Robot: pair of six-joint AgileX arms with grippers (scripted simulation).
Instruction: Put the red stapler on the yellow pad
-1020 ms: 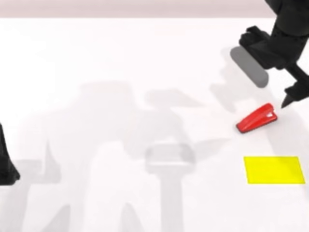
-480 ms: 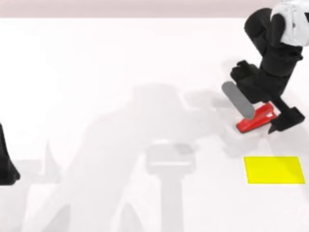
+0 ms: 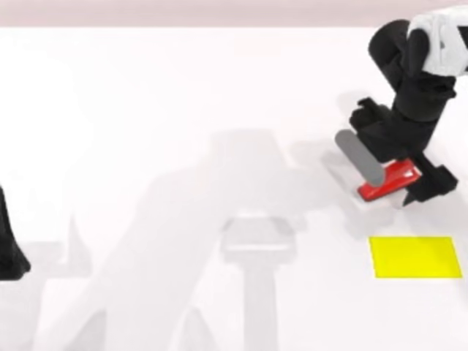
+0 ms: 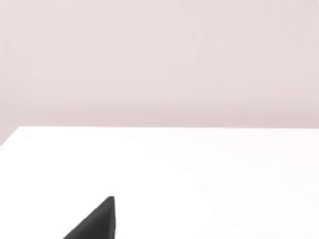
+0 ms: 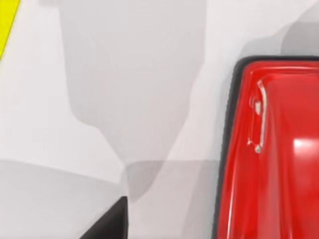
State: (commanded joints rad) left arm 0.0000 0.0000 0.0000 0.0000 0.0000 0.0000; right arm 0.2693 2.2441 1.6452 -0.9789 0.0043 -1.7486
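The red stapler (image 3: 382, 189) lies on the white table at the right, pointing diagonally. My right gripper (image 3: 395, 180) is down over it and open, one finger on each side of the stapler's wider end. In the right wrist view the stapler (image 5: 274, 149) fills the right side, and table shows between it and a dark fingertip (image 5: 110, 222). The yellow pad (image 3: 414, 257) lies flat in front of the stapler, apart from it, and only its corner (image 5: 6, 20) shows in the right wrist view. My left gripper (image 3: 11, 252) is parked at the table's left edge, open.
The white table (image 3: 183, 110) carries only soft grey shadows of the arms. Its far edge (image 4: 159, 127) meets a pale wall in the left wrist view, where one dark fingertip (image 4: 99, 223) shows.
My right gripper has come forward and down from behind the stapler until it straddles it. The stapler and pad have stayed where they were. The left arm has not moved.
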